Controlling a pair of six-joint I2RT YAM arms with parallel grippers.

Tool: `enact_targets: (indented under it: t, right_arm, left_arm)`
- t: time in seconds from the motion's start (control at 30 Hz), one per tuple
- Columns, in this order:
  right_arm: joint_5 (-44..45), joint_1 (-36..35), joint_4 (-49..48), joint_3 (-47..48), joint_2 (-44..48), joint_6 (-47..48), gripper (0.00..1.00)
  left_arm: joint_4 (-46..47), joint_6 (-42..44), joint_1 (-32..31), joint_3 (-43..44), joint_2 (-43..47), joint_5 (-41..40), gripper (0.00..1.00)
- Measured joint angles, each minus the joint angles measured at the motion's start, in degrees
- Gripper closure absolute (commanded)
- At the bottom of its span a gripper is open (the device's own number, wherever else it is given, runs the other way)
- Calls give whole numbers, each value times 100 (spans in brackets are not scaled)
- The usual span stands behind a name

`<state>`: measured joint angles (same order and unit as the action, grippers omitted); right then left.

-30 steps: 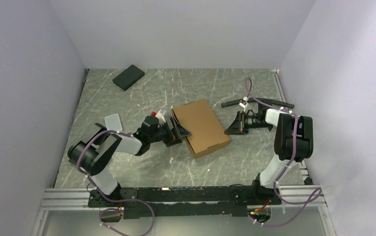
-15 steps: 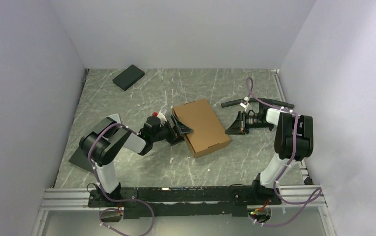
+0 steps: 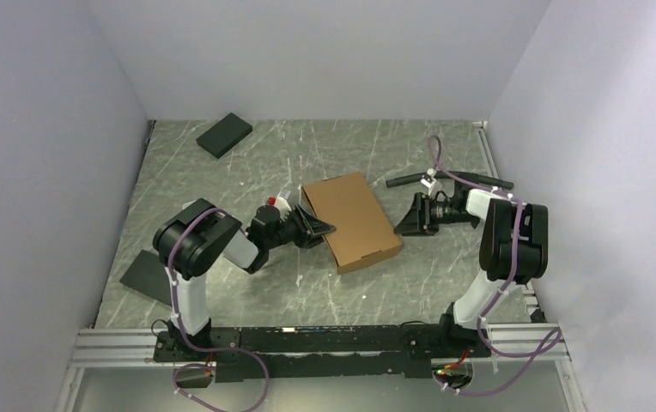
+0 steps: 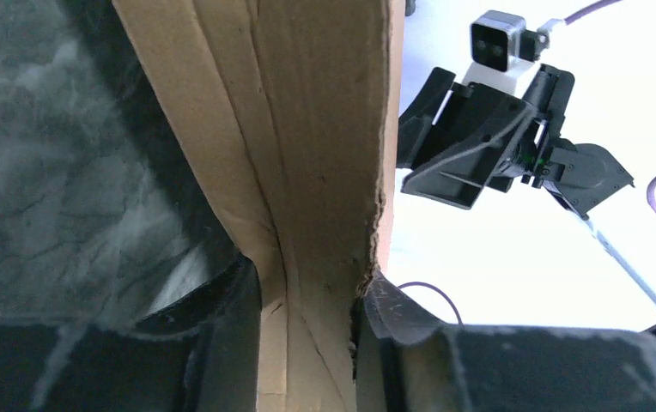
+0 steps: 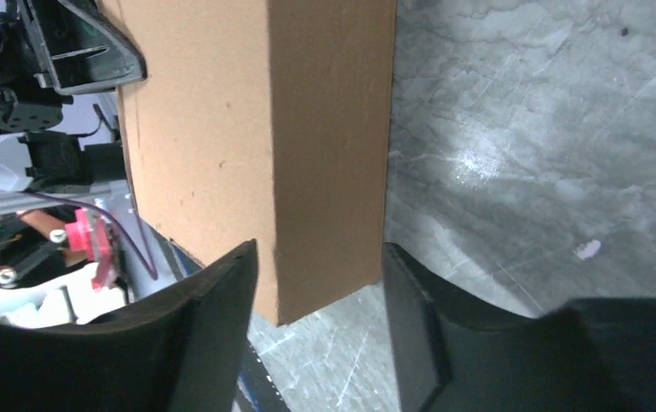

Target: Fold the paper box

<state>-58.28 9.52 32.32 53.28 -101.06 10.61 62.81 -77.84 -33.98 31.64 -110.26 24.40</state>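
The paper box (image 3: pixel 350 215) is a closed brown cardboard mailer lying tilted mid-table. My left gripper (image 3: pixel 318 228) is at its left side. In the left wrist view the box wall (image 4: pixel 307 129) runs between the fingers (image 4: pixel 221 326) of that gripper (image 4: pixel 307 322), which press on it from both sides and dent the edge. My right gripper (image 3: pixel 402 221) hangs low just right of the box. Its jaws (image 5: pixel 320 257) stand open, with a box corner (image 5: pixel 324 172) between the tips and a gap on each side.
One black pad (image 3: pixel 224 135) lies at the back left. Another black pad (image 3: pixel 146 273) lies on the table beside the left arm. Black rods and a cable (image 3: pixel 449 179) sit behind the right arm. Walls close in three sides; a metal rail (image 3: pixel 307 342) runs along the near edge.
My left gripper has closed onto the box's left wall, and the left arm has swung up off the near black pad. My right gripper has opened. The box has stayed put.
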Motion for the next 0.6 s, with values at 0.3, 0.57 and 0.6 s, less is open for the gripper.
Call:
enact_targets:
  t: [0.3, 0.57, 0.6]
  right_arm:
    - [136, 501, 468, 37, 2013, 866, 20]
    - [120, 758, 485, 4, 3329, 944, 18]
    - [118, 758, 492, -4, 3340, 946, 18]
  left_arm:
    - [-1447, 570, 634, -236, 1261, 278, 72]
    - [-6883, 3123, 892, 2269, 2973, -737, 70]
    - [-7407, 3458, 890, 2684, 3012, -949, 70]
